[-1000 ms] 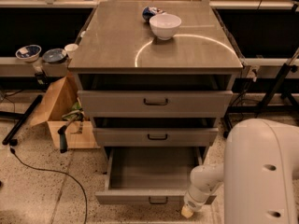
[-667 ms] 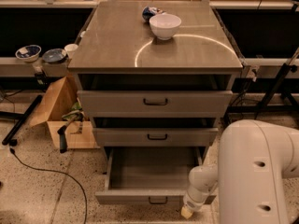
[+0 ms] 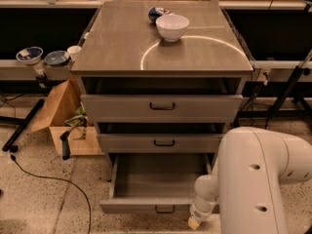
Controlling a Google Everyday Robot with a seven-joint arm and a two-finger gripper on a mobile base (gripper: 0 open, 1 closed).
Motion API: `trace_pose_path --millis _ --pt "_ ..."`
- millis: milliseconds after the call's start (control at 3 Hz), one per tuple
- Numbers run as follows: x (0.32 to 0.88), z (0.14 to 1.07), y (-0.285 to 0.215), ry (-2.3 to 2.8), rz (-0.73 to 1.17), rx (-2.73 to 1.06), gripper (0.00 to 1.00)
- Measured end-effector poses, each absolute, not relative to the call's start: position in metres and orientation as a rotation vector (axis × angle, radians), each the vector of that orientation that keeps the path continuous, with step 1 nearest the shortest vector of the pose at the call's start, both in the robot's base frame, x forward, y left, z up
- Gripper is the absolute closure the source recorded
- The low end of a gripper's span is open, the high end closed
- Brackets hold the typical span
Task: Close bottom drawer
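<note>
The bottom drawer (image 3: 156, 206) is pulled well out of the grey-beige cabinet, its plain grey box interior (image 3: 158, 172) showing and its small dark pull handle (image 3: 165, 209) on the front panel. The middle drawer (image 3: 163, 143) and top drawer (image 3: 162, 107) above it stick out a little. My white arm (image 3: 263, 184) fills the lower right. My gripper (image 3: 195, 222) hangs at the right end of the bottom drawer's front, near the floor.
A white bowl (image 3: 172, 27) and a blue-white object (image 3: 157, 12) sit on the cabinet top (image 3: 122, 48). An open cardboard box (image 3: 66, 118) stands on the floor at the left, with a black cable (image 3: 53, 179) beside it. Bowls (image 3: 29, 55) rest on a left shelf.
My arm has swung leftward and now covers more of the lower right. The gripper stays at the drawer's right front end. The drawer has not visibly moved.
</note>
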State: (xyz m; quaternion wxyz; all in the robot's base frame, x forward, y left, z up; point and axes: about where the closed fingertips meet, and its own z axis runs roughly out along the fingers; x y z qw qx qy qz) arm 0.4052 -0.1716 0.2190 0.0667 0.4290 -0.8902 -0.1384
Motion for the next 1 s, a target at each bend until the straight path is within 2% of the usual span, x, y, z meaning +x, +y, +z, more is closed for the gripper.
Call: trace_pose_path --millis 667,1000 --pt "0.434 0.214 -0.168 -2.697 -0.361 1.321 1.0" --pt "0.466 0.232 -0.164 -2.726 -0.283 1.379 1.0"
